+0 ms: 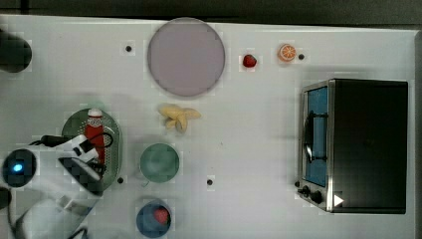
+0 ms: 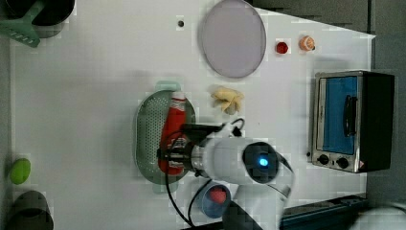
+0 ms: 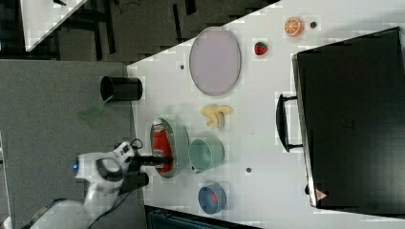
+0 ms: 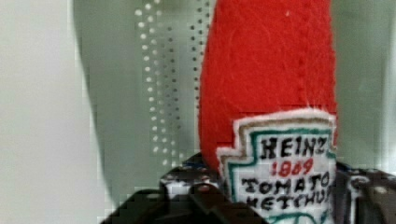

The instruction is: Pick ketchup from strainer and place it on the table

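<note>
Heinz ketchup bottle (image 4: 268,93), lying in the green strainer (image 1: 114,130) at the top view's 9 o'clock, is clamped at its label by the gripper (image 4: 275,196); a soft felt body could slip or drag the strainer upward.

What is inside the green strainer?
The ketchup lies inside the strainer, white cap pointing toward the grey plate. The gripper is closed around its lower half, hiding the bottle's bottom end.
</note>
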{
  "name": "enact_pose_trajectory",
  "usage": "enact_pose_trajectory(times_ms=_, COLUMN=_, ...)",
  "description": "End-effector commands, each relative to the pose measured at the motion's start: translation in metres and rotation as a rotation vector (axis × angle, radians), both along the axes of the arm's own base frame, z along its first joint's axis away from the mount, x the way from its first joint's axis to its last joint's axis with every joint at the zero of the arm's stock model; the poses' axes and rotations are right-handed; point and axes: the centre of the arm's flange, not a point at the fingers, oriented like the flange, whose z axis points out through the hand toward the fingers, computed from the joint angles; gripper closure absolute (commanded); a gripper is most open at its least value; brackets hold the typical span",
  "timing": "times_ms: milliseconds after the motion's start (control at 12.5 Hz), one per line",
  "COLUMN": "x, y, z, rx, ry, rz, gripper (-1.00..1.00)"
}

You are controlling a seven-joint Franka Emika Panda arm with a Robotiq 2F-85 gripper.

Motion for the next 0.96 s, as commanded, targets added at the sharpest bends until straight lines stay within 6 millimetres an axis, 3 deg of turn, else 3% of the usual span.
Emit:
enact_pose_trajectory(times_ms=80, x=0.012, y=0.02, z=0.087, rx=0.052, ry=-0.078, rz=-0.122, gripper=-0.19)
enact_pose_trajectory(times_ms=320, x=0.04, y=0.004, z=0.137, rx=0.05, ry=-0.065, rz=-0.23, gripper=-0.19)
enact_pose_trajectory(times_ms=560, x=0.082, y=-0.032, z=0.179, rx=0.009, ry=-0.058, rz=-0.217, gripper=-0.19)
enact_pose_trajectory(times_ms=720, x=0.11, y=-0.07, z=0.197, rx=-0.024, ry=-0.034, rz=-0.213, gripper=-0.19)
enact_pose_trajectory(times_ms=960, x=0.147, y=-0.144, z=0.207, rx=-0.05, ry=-0.031, rz=-0.254, gripper=-0.19)
